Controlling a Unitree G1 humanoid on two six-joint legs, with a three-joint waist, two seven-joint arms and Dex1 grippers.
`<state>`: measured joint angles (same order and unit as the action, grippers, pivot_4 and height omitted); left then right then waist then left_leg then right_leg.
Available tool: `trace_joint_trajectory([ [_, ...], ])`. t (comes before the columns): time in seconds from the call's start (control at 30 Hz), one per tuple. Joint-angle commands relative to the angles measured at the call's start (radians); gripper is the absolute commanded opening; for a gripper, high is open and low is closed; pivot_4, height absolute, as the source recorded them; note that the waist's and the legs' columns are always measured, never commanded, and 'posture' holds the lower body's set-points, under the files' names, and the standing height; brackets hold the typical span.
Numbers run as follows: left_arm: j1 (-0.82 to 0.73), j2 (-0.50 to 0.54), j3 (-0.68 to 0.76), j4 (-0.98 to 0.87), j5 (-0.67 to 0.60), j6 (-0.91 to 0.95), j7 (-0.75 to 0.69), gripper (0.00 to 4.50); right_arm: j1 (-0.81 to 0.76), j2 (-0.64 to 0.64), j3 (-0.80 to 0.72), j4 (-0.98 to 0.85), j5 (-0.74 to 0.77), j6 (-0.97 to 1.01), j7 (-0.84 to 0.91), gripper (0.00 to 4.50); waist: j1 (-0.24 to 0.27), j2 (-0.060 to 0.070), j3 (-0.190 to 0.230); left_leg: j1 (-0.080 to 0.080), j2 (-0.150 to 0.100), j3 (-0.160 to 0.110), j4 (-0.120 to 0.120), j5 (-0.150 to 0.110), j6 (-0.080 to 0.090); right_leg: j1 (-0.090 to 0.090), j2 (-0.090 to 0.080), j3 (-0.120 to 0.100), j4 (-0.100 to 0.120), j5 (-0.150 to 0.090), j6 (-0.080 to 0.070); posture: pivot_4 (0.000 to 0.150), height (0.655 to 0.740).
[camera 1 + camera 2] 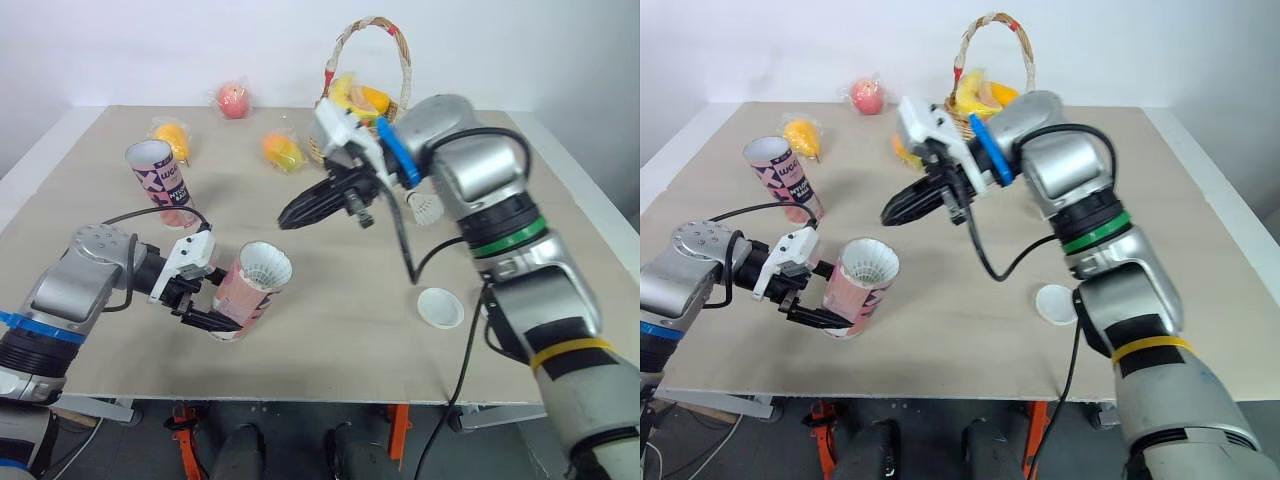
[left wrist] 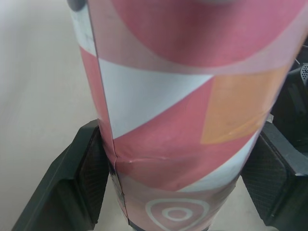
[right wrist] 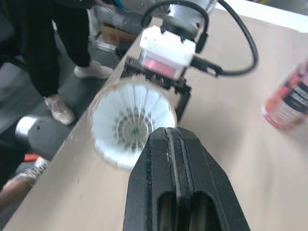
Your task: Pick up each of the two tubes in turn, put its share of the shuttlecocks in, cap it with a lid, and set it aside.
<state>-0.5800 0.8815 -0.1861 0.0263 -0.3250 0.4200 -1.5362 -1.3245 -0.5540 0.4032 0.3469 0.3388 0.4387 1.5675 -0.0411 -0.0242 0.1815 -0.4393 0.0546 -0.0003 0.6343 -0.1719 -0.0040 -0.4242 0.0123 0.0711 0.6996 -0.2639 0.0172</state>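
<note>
The left gripper (image 1: 215, 308) is pinching the pink patterned tube (image 1: 255, 285) low on its body, one black finger on each side, as the left wrist view is showing. It is holding the tube off the bench (image 1: 340, 320), close to the front edge and toward the left side. The tube is leaning, with its open mouth turned up and toward the middle of the bench. The white feather skirt of a shuttlecock (image 1: 265, 265) is sitting just inside that mouth.

The right gripper (image 1: 290, 215) is hanging in the air over the middle of the bench, its two fingers pressed together. It is pointing down toward the open mouth of the held tube, apart from it.

The second tube (image 1: 158, 180) is standing mouth up near the left edge, well apart from the first. A loose shuttlecock (image 1: 428, 208) is lying right of centre, partly behind the right arm. A white lid (image 1: 441, 307) is resting flat nearer the front right.

A wicker basket (image 1: 375, 20) holding yellow fruit is sitting at the far edge. A red fruit (image 1: 233, 100), a yellow fruit (image 1: 173, 137) and an orange fruit (image 1: 282, 152), all wrapped, are lying along the far part of the bench.

A person's legs (image 3: 48, 43) are standing beside the bench.
</note>
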Motion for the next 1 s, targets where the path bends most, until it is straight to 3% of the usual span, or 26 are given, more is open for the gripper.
trace_joint_trajectory([
  [0.03,-0.008,-0.005,0.012,-0.014,-0.005,-0.011,0.007,3.61,0.025,-0.049,-0.047,-0.054,0.003,-0.044,0.042,0.04,-0.001,0.0,0.0,0.0,0.0,0.0,0.0,0.0,0.0,0.0,0.0,0.0,0.0,0.0,0.0,0.15,0.74],
  [0.2,-0.016,-0.009,0.003,-0.004,-0.001,-0.016,-0.003,3.61,0.096,-0.065,-0.065,-0.146,0.019,-0.009,0.022,0.04,-0.003,0.0,0.0,0.0,0.001,0.0,0.0,0.0,0.0,0.0,0.0,0.0,0.0,-0.001,0.003,0.15,0.74],
  [0.43,-0.047,-0.017,-0.01,0.024,0.009,-0.03,-0.017,3.61,0.127,0.02,0.011,-0.225,-0.03,0.044,-0.021,0.04,-0.003,0.0,0.0,0.0,0.001,0.0,0.0,0.0,0.0,0.0,0.001,0.0,0.0,-0.001,0.003,0.15,0.74],
  [1.0,-0.023,-0.029,0.008,0.005,0.003,-0.025,0.008,3.61,-0.013,0.327,0.294,0.028,-0.301,-0.022,0.0,0.04,-0.004,0.0,0.0,0.0,0.001,-0.001,0.0,0.0,0.0,0.0,0.001,-0.001,0.0,-0.001,0.003,0.15,0.74],
])
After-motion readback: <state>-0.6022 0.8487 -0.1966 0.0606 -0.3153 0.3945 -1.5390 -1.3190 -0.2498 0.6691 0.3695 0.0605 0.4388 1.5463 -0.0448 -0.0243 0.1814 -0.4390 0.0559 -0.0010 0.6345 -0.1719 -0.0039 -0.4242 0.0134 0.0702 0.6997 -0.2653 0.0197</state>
